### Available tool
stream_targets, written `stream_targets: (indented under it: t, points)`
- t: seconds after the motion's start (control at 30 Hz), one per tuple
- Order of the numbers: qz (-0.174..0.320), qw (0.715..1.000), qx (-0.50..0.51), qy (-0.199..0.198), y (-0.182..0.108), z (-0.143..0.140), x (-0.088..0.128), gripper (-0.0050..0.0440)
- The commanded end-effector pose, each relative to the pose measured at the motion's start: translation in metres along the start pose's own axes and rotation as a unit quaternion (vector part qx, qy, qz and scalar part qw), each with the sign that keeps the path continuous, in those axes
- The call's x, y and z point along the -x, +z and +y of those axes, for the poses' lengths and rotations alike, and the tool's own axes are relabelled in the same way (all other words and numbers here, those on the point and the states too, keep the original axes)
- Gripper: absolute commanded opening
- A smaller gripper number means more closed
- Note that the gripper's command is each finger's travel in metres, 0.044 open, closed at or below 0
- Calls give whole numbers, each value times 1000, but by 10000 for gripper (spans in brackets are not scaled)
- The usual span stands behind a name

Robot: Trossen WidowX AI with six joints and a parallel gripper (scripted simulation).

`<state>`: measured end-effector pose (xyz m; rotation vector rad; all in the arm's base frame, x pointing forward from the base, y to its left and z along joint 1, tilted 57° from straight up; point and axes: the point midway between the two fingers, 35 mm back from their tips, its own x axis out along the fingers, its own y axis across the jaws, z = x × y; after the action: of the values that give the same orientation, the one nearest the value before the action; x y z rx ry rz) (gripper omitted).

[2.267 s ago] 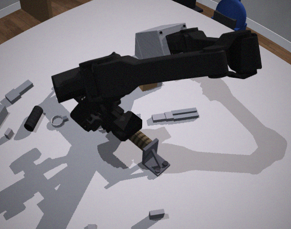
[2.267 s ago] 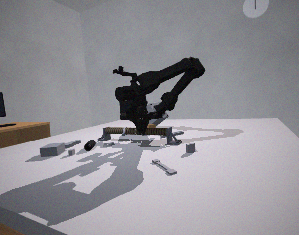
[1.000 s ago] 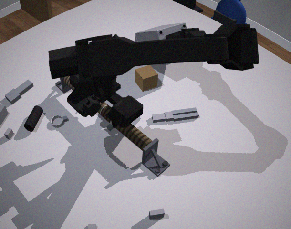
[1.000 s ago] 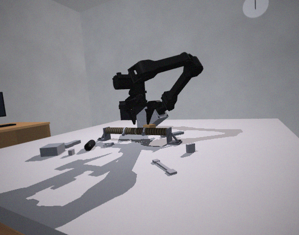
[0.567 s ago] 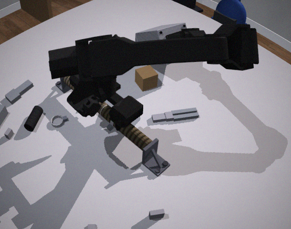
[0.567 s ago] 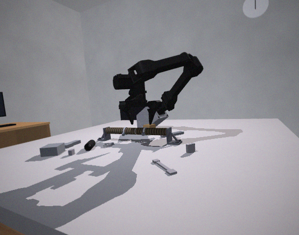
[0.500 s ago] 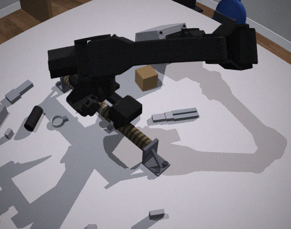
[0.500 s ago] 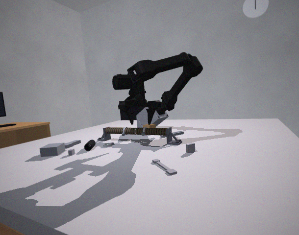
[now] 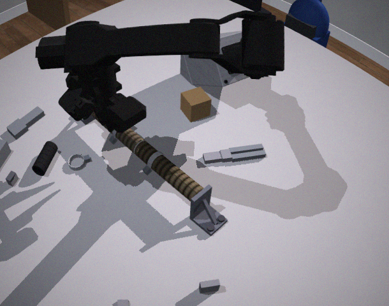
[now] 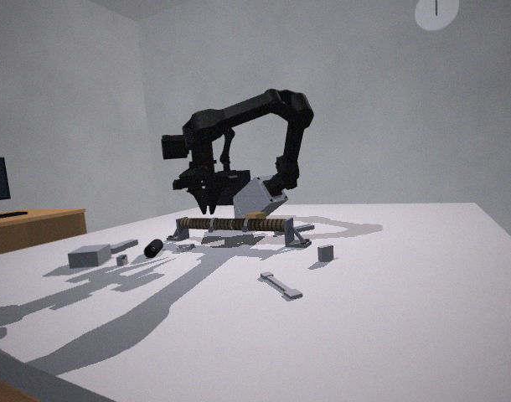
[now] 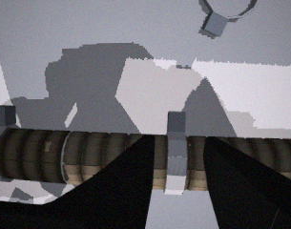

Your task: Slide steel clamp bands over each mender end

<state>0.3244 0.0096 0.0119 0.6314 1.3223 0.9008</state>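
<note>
A brown ribbed hose (image 9: 158, 161) lies level between two grey brackets, one of them at its near end (image 9: 206, 210). One steel band (image 9: 154, 158) sits near the hose's middle, with its tab toward the front. The other band (image 11: 176, 153) shows in the wrist view, lined up with the gap between my fingers. My gripper (image 10: 206, 212) hangs just above the hose near its far end. Its fingers are shut to a narrow gap with nothing between them. In the exterior view the fingertips end a little above the hose (image 10: 232, 224). The mender is hidden inside.
A loose ring clamp (image 9: 77, 161) and a black cylinder (image 9: 44, 158) lie left of the hose. A tan cube (image 9: 195, 103) and a flat grey bar (image 9: 234, 153) lie on its right. Small grey blocks are scattered about, and the grey arm base (image 9: 205, 71) stands behind.
</note>
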Motion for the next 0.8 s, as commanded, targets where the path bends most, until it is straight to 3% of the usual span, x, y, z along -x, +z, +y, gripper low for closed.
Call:
stream_targets:
  t: [0.0, 0.77]
  points:
    - [-2, 1000, 4, -2, 2, -2, 1, 90]
    - [-2, 1000, 3, -3, 3, -3, -24, 90]
